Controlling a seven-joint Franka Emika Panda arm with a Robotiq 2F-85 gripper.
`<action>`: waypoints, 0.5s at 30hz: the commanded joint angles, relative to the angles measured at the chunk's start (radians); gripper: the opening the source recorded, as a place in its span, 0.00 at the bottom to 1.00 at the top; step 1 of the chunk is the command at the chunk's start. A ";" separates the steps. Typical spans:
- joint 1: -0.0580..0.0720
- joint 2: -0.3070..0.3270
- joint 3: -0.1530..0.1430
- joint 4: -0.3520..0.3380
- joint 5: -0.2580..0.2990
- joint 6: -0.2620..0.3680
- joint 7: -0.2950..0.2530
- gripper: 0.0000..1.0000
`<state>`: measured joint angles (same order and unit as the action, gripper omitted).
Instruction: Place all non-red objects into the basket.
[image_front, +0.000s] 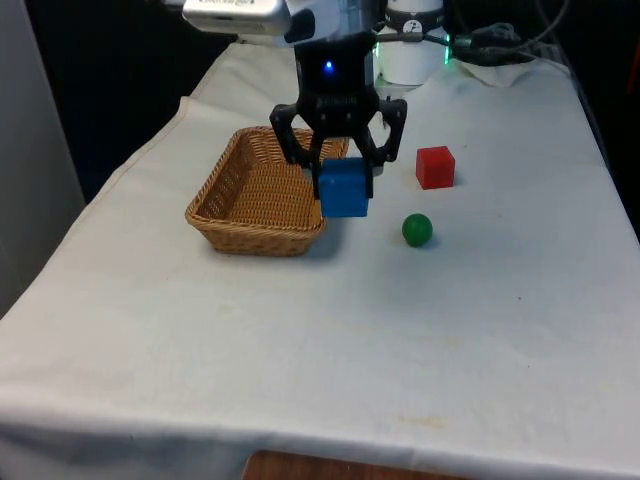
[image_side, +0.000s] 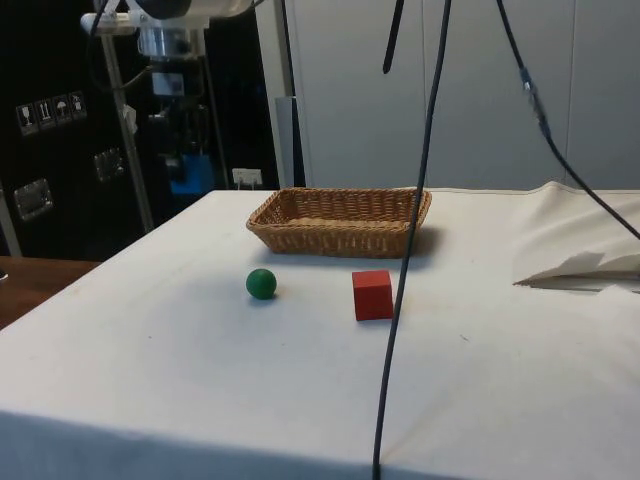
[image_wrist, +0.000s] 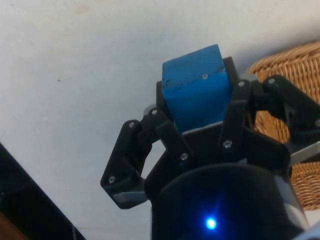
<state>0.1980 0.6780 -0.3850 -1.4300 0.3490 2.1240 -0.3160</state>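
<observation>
The table (image_front: 300, 350) under its white cloth carries everything, and so far none of the sorting is finished: the wicker basket (image_front: 240, 215), sitting left of centre in the front view, looks bare inside as far as I can see. My fingers (image_front: 336, 165) are closed on the blue cube (image_front: 344, 188), which I hold lifted off the cloth in the middle of the front view, just at the basket's near right corner; in the wrist view the blue block (image_wrist: 197, 90) sits clamped between my black links with the wicker edge close by. From these angles I cannot tell whether the cube is already over the basket's opening or just beside its rim, so I judge this first item as carried but not yet delivered. The red cube (image_front: 435, 167) stands to the right of centre and should stay where it is. The green ball (image_front: 417, 229) rests on the cloth just below it in the frame, well apart from the basket, untouched, and remains for me to fetch after the blue one.
</observation>
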 joint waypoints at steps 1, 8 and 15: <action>0.007 -0.023 -0.004 -0.032 -0.002 0.025 -0.006 0.01; 0.002 -0.036 0.000 -0.045 0.000 0.022 -0.014 0.01; 0.015 -0.118 -0.012 -0.143 -0.015 0.060 -0.034 0.01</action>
<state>0.2020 0.5920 -0.3880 -1.5310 0.3450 2.1630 -0.3470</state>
